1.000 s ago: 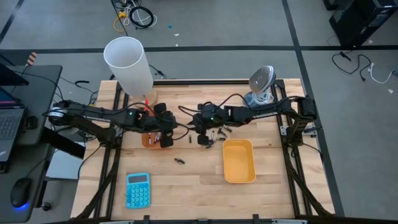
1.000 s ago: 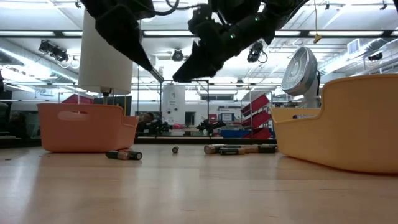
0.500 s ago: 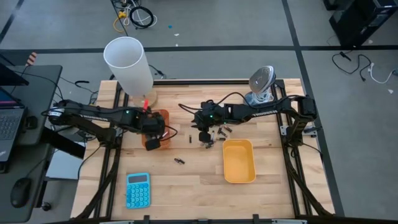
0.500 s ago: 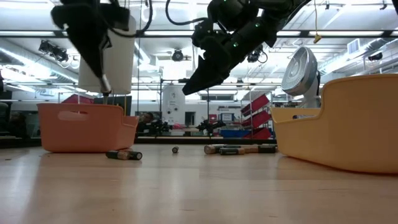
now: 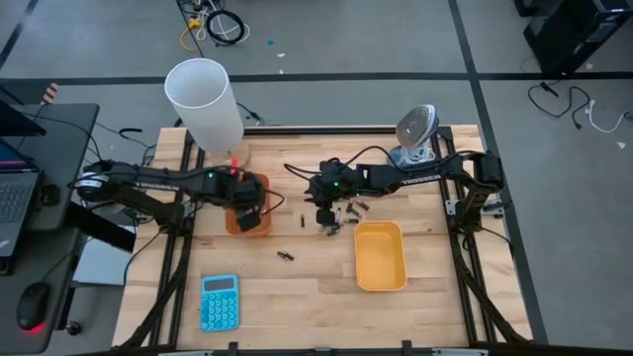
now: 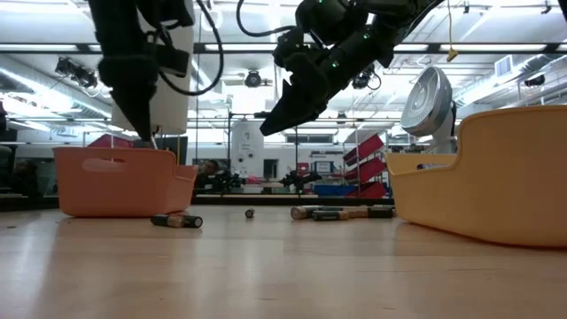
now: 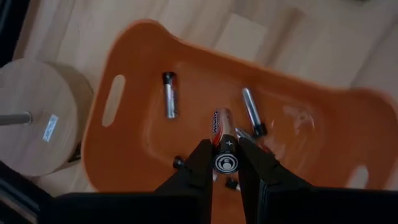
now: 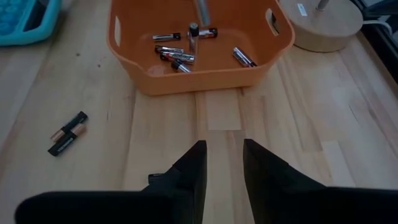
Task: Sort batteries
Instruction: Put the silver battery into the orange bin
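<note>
- My left gripper (image 7: 225, 163) is clamped on one battery (image 7: 222, 127), gold and black, hanging over the orange tray (image 7: 130, 155); in the high view that tray (image 5: 233, 223) sits left of centre, mostly under my wrist.
- The held cell's long axis runs straight out between my fingers (image 7: 199, 163), its end cap facing the wrist camera. The tray floor lies directly beyond its far tip, so I judge the drop needs only a release, no sideways shift.
- Already in the tray: a silvery cell (image 7: 169, 95) and another (image 7: 252, 112), both clear of the spot under my tip.
- My right gripper (image 8: 222, 160) has its fingers apart and holds nothing. In the high view it hovers at mid-frame (image 5: 322, 217), just beside the loose cells (image 5: 349, 210).
- A stray pair of batteries (image 5: 285, 255) lies below centre of the high view, nearer my right arm than my left.
- Yellow tray (image 5: 380, 255) at lower right; I see nothing in it.
</note>
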`<state>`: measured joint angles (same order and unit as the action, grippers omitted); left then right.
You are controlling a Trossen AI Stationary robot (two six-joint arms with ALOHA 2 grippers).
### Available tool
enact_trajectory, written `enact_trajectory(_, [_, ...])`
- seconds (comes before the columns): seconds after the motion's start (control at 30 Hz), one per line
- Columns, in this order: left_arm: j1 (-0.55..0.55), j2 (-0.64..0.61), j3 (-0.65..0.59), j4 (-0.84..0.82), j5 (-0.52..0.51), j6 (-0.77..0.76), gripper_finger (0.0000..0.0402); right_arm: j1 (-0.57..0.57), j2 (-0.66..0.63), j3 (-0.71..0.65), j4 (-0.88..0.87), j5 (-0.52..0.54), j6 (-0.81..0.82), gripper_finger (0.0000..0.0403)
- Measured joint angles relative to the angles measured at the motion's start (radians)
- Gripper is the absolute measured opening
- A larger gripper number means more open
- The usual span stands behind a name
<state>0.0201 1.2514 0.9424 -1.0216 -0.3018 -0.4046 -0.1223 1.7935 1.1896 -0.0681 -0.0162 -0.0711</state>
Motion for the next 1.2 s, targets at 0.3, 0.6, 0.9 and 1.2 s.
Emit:
enact_trajectory(0.3, [0.070,0.015,0.000,0.030,0.026,0.008,0.0042,0.000,0.000,0.000,0.000,0.000,0.000,0.0091])
enact_trajectory(0.6, [0.085,0.112,0.000,0.034,0.042,0.046,0.0042,0.000,0.000,0.000,-0.001,0.000,-0.002,0.0090])
enact_trajectory(0.9, [0.085,0.179,0.000,0.033,0.070,0.060,0.0043,0.000,0.000,0.000,-0.003,0.000,-0.003,0.0090])
enact_trajectory(1.2, [0.085,0.227,0.000,0.034,0.096,0.058,0.0043,0.000,0.000,0.000,-0.002,0.000,-0.002,0.0090])
